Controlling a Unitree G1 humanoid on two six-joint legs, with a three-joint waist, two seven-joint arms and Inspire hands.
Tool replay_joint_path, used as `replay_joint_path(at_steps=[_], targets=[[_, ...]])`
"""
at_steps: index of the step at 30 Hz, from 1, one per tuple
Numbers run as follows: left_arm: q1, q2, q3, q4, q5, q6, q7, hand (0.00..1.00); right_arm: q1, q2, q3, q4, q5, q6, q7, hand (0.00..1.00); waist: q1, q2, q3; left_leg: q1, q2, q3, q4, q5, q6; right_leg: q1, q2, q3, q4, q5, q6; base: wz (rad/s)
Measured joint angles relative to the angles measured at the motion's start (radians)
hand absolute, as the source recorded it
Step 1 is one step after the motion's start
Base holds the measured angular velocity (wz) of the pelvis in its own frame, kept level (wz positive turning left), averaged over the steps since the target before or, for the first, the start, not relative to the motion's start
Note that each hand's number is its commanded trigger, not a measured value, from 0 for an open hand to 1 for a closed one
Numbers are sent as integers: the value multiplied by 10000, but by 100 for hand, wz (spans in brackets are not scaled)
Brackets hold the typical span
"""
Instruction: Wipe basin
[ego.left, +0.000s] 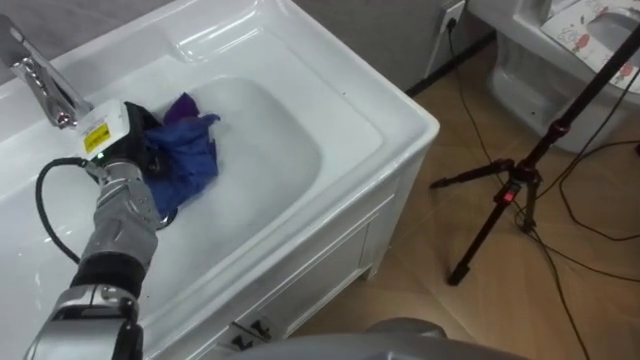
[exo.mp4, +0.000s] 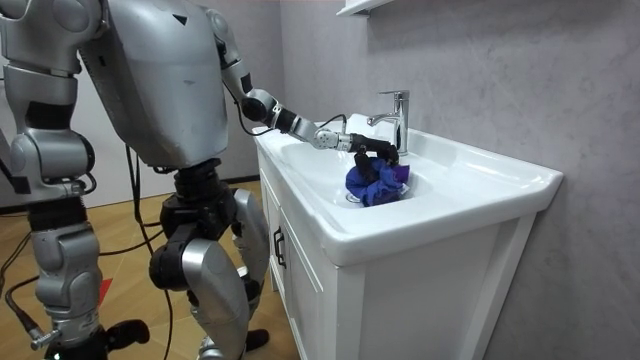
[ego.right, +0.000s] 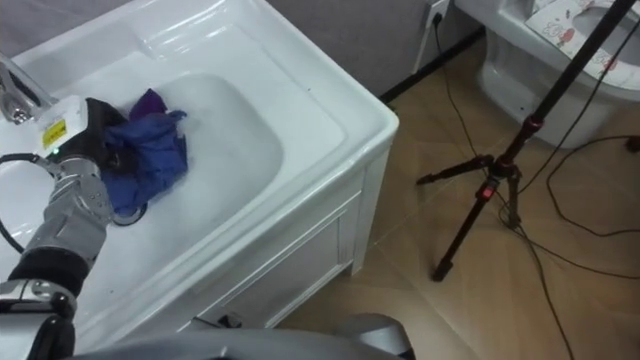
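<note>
Blue, crumpled cloth (ego.left: 190, 150) lies bunched on the floor of the white ceramic basin (ego.left: 290, 150), at its tap end, partly over the drain opening (ego.right: 128, 215).

Left hand (ego.left: 138, 135): dark fingers curled into the cloth, holding a wad of it against the bowl. The hand sits just below the chrome tap (ego.left: 40, 80).

Stance: the robot is beside the white vanity, left arm stretched over the rim.

Judgement: wiping is under way; the bowl's far slope looks untouched.

Risks for you to watch:
- The cloth is balled, so little of it meets the surface. A sweep may smear rather than clean.
- An edge could catch in the drain and pull free of the grasp.
- The back of the hand is near the tap; a lift or a stroke toward it could knock the spout
</note>
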Motion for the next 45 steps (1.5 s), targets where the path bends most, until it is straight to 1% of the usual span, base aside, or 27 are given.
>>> replay_joint_path(at_steps=[2,4,6,7,8,10,12,13,14,15,17,18,19,20,22,25,28,29,30,31,34,35,36,39,41,43,45], targets=[[70,2,142,0,230,2,0,100,171,-7,-46,-11,0,24,10,0,219,57,-25,16,-44,-1,-13,-4,-5,-25,38,53,1,-6,-9,-8],[102,28,291,160,340,1,5,100,215,-6,-180,-8,1,126,23,0,297,124,-22,14,-49,-15,-51,-4,-5,-11,49,32,61,-26,-35,2],[141,103,399,485,365,101,9,100,206,-14,-389,0,-3,118,24,0,309,212,-23,8,-48,-45,-51,3,-16,-6,54,12,122,-51,-59,2],[293,128,423,577,421,95,4,100,177,-39,-472,2,21,116,12,0,318,305,-37,2,-41,-43,-53,10,-28,-5,55,-10,120,-60,-72,0],[449,134,516,584,472,173,1,100,137,-50,-488,7,24,113,2,0,324,382,-26,-13,-40,-58,-62,13,-30,-20,59,-15,122,-69,-79,3],[641,159,755,634,595,282,-18,100,71,-40,-478,35,26,112,4,0,339,437,-43,-23,-49,-69,-118,34,-58,-45,62,-28,139,-108,-88,9],[821,212,919,662,914,409,-37,100,74,-42,-466,35,17,107,4,0,397,465,-70,-32,-50,-69,-130,44,-76,-97,58,-64,137,-125,-90,8],[922,228,999,661,1053,455,-42,100,72,-41,-447,34,19,104,9,0,546,501,-96,-17,-53,-67,-155,44,-76,-76,58,-70,130,-126,-91,0],[1069,253,1030,656,1087,472,-42,100,69,-47,-423,37,21,105,9,0,624,440,-71,3,-58,-85,-178,43,-77,14,53,-89,106,-127,-97,4],[1147,273,1032,656,1104,477,-42,100,58,-50,-403,22,23,98,7,0,647,480,-97,3,-63,-99,-171,43,-77,32,49,-95,105,-130,-102,3],[1406,305,1032,666,1252,488,-45,100,-26,-61,-326,17,75,29,1,0,873,471,-87,-2,-57,-148,-175,43,-77,63,36,-93,99,-131,-104,0],[1472,314,1032,666,1341,488,-45,100,-50,-61,-307,16,116,-1,1,0,891,460,-80,-2,-47,-133,-174,43,-77,96,28,-122,102,-129,-104,14],[1549,318,1032,666,1554,496,-45,100,-128,-62,-283,17,164,-20,6,0,885,419,-46,0,-53,-187,-168,42,-79,171,3,-237,37,-129,-104,25],[1569,318,1033,661,1858,492,-43,100,-151,-62,-286,12,207,-31,9,0,871,391,-36,13,-88,-312,-201,42,-80,186,-15,-344,-60,-133,-101,26],[1571,318,1032,641,2132,484,-26,100,-200,-73,-287,6,331,-150,7,0,903,380,-20,155,-145,-302,-347,48,-89,185,-40,-468,-72,-188,-103,17],[1576,318,1041,642,2156,478,-13,100,-372,-91,-287,5,371,-205,4,0,952,396,-24,166,-181,-326,-461,58,-105,177,-60,-538,-27,-248,-118,6],[1606,325,1061,628,2554,338,26,100,-443,-160,-367,24,373,-215,2,0,1154,498,-29,54,-199,-472,-422,61,-108,159,-64,-532,-52,-263,-127,3],[1640,358,1061,623,2587,337,34,100,-451,-220,-366,26,372,-218,2,0,1172,539,-37,-17,-208,-593,-340,61,-108,145,-78,-550,-68,-268,-122,7],[1687,390,1062,606,2588,337,39,100,-450,-295,-366,26,391,-230,-1,0,1260,614,-43,-24,-211,-627,-308,61,-107,142,-92,-572,-89,-269,-121,3],[1700,405,1063,602,2589,337,50,100,-451,-331,-366,25,415,-240,-3,0,1291,619,-61,-24,-213,-652,-308,61,-107,145,-95,-581,-89,-269,-122,4],[1793,471,1124,585,2588,339,242,100,-459,-465,-366,44,458,-300,-7,0,1362,788,-82,-92,-244,-826,-312,61,-107,158,-127,-700,-86,-272,-128,13],[1819,512,1164,546,2587,339,314,100,-461,-514,-368,40,458,-377,-12,0,1367,835,-99,-181,-256,-896,-313,62,-107,163,-143,-784,-82,-278,-135,22],[1868,592,1175,402,2584,344,381,100,-479,-546,-391,23,459,-428,-18,0,1392,866,-74,-205,-255,-903,-332,64,-107,153,-148,-851,-83,-278,-136,19],[1910,744,1294,-28,2611,344,395,100,-517,-555,-476,21,488,-497,-116,0,1448,865,-62,-209,-275,-999,-382,66,-110,136,-171,-1034,-79,-325,-149,18],[2065,874,1555,-673,2953,337,408,100,-533,-565,-584,15,489,-630,-118,0,1548,831,-76,-195,-364,-1143,-395,71,-115,66,-237,-1090,71,-496,-132,12],[2070,980,1714,-906,3056,333,447,100,-514,-580,-659,21,489,-646,-112,0,1674,850,-84,-207,-407,-1172,-372,72,-116,23,-287,-1128,203,-568,-110,8],[2073,999,2002,-1104,3088,364,468,100,-512,-583,-770,79,480,-642,-92,0,1708,885,-90,-259,-440,-1270,-339,70,-115,7,-320,-1169,237,-598,-83,13]])
